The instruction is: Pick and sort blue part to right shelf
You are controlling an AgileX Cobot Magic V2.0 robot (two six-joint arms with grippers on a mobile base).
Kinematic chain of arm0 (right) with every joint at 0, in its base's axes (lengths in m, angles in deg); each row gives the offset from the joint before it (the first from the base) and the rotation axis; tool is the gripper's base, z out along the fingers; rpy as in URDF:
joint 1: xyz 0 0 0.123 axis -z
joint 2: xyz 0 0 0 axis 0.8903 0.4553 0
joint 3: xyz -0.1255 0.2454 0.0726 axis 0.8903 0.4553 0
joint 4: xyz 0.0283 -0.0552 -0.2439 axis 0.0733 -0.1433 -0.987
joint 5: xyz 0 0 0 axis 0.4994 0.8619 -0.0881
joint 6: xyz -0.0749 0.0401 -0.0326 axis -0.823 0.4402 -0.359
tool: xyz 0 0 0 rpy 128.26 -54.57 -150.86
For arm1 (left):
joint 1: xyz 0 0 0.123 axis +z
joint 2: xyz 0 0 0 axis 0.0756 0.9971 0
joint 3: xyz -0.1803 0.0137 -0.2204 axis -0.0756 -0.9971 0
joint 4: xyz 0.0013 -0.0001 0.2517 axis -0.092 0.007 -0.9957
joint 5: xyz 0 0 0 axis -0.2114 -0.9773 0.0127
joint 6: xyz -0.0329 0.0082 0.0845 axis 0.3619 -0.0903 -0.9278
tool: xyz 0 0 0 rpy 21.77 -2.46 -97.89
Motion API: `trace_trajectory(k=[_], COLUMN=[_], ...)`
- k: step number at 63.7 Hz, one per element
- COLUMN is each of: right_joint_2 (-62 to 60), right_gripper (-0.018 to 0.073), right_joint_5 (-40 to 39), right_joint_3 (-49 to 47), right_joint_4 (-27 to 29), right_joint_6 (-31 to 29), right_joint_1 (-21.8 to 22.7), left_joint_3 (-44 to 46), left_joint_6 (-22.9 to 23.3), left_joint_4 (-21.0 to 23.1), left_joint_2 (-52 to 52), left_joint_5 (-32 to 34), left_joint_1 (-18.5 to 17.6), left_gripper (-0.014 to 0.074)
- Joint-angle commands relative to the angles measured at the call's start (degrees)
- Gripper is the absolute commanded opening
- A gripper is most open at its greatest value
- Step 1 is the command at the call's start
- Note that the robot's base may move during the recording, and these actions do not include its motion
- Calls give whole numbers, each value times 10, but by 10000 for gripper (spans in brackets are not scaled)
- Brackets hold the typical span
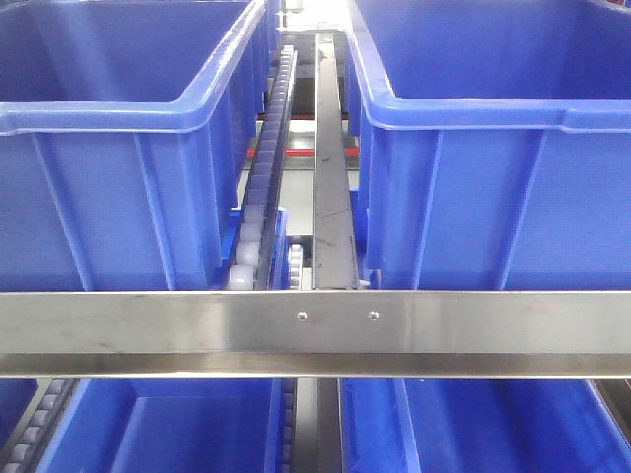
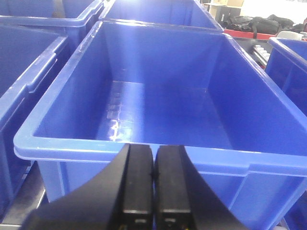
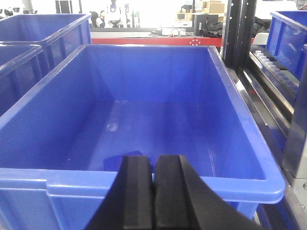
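Observation:
The right shelf shows in the front view as a steel crossbar [image 1: 315, 320] with a roller track [image 1: 268, 182] and large blue bins [image 1: 108, 187] behind it. In the right wrist view a small dark-blue block, apparently the blue part [image 3: 116, 161], lies on the floor of a bin [image 3: 72, 175] just behind its near wall. It is partly hidden by my right gripper [image 3: 153, 158], which is shut and empty above the bin's near rim. My left gripper [image 2: 153, 147] is shut and empty before the near rim of another bin [image 2: 72, 143] with nothing in it.
A second bin [image 1: 493, 187] stands right of the steel centre rail [image 1: 330, 177], with more bins [image 1: 168, 429] on the level below. Rack uprights [image 3: 237, 33] and rollers [image 3: 271, 67] are right of the right-hand bin. Neighbouring bins [image 2: 24, 81] stand to the left.

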Motion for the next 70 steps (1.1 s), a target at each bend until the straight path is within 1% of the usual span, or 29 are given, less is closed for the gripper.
trace_trajectory(k=[1,14,22,33,39,46,70], right_joint_2=[2,1,-20,-97,-150,-192,-191], right_gripper=[54,54,54,54,54,54,54], right_joint_5=[-49,-52,-84,-79,-67,-38,-42], right_joint_3=[-18,-7,40,106,127,126,126], right_joint_4=[0,0,0,43,46,46,46], right_joint_6=[-2,-2,-2,-2,-2,-2,-2], right_joint_1=[2,2,2,2,2,2,3], left_joint_3=[17,17,17,17,17,17,17], left_joint_6=[0,0,0,0,0,0,0], left_joint_4=[6,6,6,6,6,6,6], left_joint_2=[4,4,4,4,4,4,4], left_joint_5=[33,32,29,28,28,28,28], left_joint_1=[2,2,2,2,2,2,2], left_gripper=[133,133,133,133,133,133,133])
